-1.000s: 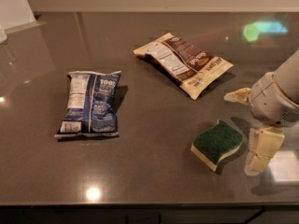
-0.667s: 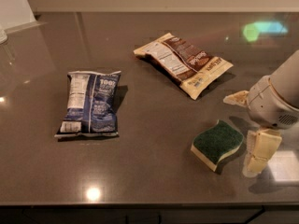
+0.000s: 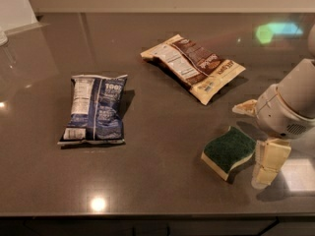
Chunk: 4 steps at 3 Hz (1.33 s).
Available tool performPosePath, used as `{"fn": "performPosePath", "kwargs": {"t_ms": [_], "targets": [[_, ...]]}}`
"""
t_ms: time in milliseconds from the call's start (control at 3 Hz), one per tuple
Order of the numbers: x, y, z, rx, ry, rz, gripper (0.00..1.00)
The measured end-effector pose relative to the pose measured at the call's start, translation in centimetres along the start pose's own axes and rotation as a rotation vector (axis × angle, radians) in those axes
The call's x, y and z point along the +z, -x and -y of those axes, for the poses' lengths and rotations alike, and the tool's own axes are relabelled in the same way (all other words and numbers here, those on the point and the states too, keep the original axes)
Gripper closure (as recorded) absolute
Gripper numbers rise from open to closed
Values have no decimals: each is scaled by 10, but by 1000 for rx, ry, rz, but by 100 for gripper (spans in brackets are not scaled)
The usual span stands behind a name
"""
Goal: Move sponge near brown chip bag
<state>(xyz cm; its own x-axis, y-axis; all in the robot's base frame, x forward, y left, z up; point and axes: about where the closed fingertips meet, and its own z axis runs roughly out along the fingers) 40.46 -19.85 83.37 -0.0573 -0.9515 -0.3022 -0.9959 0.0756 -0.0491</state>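
The sponge [image 3: 229, 150], dark green on top with a pale yellow body, lies flat on the dark countertop at the front right. The brown chip bag [image 3: 193, 65], with cream edges and a white label, lies flat behind it, near the middle of the counter and well apart from the sponge. My gripper [image 3: 256, 139] is at the sponge's right end, low over the counter. It is open, with one cream finger [image 3: 244, 107] behind the sponge's right edge and the other finger [image 3: 268, 165] in front of it. It holds nothing.
A blue and white chip bag [image 3: 94, 109] lies on the left part of the countertop [image 3: 147, 171]. The counter's front edge runs along the bottom of the view. A white wall stands at the back, and a pale object [image 3: 15, 6] is at the far left corner.
My gripper has moved slightly lower, closer around the sponge's right end. The sponge and both bags have not moved.
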Motion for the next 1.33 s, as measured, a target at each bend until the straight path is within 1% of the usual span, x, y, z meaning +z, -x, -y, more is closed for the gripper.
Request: {"fn": "performPosePath", "kwargs": {"t_ms": [333,667,1000,1333], "targets": [[1,1,1,9,8,-2,16],[0,2,5,39,18,-24,47],[-5,5,11,55,19,-46,71],[-26,6,34,101,-10,-54,93]]}}
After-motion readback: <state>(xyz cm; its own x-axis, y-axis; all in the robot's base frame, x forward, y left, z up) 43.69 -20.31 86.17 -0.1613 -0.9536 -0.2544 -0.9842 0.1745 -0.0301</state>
